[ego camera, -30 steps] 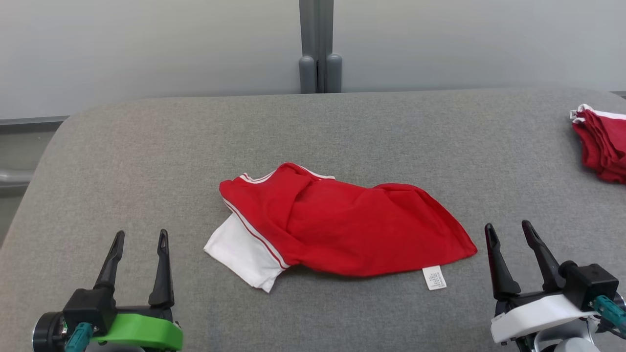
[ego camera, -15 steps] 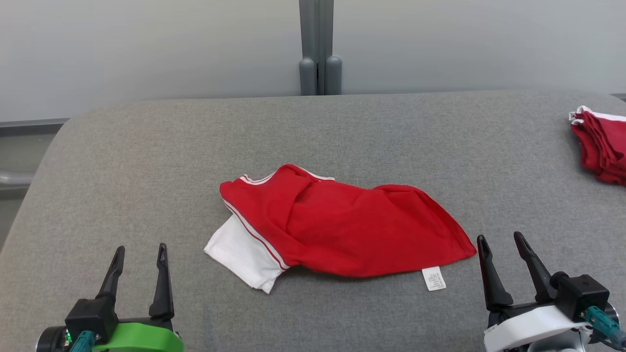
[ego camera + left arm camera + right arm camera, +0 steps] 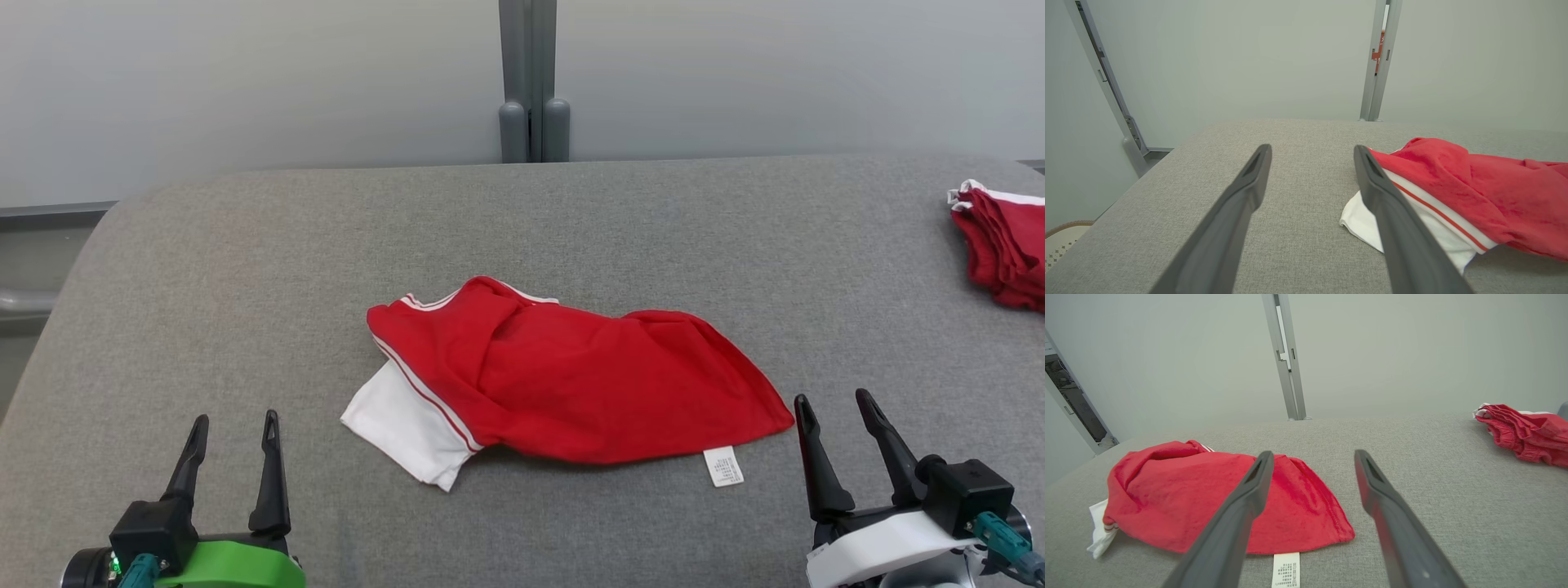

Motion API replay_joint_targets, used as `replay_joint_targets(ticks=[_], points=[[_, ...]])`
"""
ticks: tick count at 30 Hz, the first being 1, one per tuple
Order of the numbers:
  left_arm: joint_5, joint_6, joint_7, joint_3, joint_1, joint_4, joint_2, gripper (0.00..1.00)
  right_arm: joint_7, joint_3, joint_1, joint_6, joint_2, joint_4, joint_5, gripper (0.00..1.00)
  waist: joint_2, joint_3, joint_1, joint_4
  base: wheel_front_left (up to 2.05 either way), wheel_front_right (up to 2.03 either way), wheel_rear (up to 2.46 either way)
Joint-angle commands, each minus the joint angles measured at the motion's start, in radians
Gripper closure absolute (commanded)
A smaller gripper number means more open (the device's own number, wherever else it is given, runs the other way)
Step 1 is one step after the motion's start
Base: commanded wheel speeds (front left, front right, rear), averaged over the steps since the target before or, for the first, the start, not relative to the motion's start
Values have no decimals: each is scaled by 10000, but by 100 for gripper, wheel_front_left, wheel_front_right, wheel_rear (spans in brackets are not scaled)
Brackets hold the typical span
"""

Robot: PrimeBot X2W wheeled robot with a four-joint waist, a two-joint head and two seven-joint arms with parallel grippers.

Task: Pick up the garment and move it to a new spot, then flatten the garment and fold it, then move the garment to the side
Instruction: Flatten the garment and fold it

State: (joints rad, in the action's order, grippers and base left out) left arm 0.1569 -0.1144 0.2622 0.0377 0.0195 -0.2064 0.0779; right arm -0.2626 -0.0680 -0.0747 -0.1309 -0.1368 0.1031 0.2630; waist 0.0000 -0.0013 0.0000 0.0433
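Left gripper [image 3: 235, 419]: recorded nearest the robot, to the near left of the garment [image 3: 571, 384] and well apart from it. The jaws are spread wide and nothing is held between them.

Right gripper [image 3: 833, 398]: recorded just beside the garment's right corner. Whether the cloth is touched cannot be told. The jaws are likewise spread wide and nothing is gripped. Both pairs of fingers are pointed away from the robot.

Garment: laid near the middle of the grey surface [image 3: 245, 269], between the two grippers and slightly beyond their tips. It is crumpled, not flattened. The red cloth is bunched in loose folds, and a raised hump is seen toward its left end. A white part [image 3: 404, 425], bordered by a red-and-white stripe, is seen protruding from under the garment's near left end. A small white label [image 3: 724, 466] is noted at the garment's near edge, close to its right corner, lying flat on the surface.

Farther off, a second red pile [image 3: 1000, 245] with white trim is seen well to the right of the garment and beyond it; it is cut off by the edge of the head view.

Beyond the garment, past the far edge of the surface, a grey post [image 3: 531, 82] is seen upright against a pale wall [image 3: 245, 82].
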Motion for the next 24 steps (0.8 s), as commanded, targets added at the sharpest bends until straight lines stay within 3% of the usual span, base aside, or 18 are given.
replay_joint_targets(ticks=[1,24], points=[[-133,-44,32,64,-58,-23,-4,0,-28,8,61,5,-11,19,-2,0,0,10,0,-6,0,0,0],[-305,-135,32,17,-364,-189,-96,0,-28,-41,398,5,-114,189,35,0,0,302,0,-102,0,0,0]])
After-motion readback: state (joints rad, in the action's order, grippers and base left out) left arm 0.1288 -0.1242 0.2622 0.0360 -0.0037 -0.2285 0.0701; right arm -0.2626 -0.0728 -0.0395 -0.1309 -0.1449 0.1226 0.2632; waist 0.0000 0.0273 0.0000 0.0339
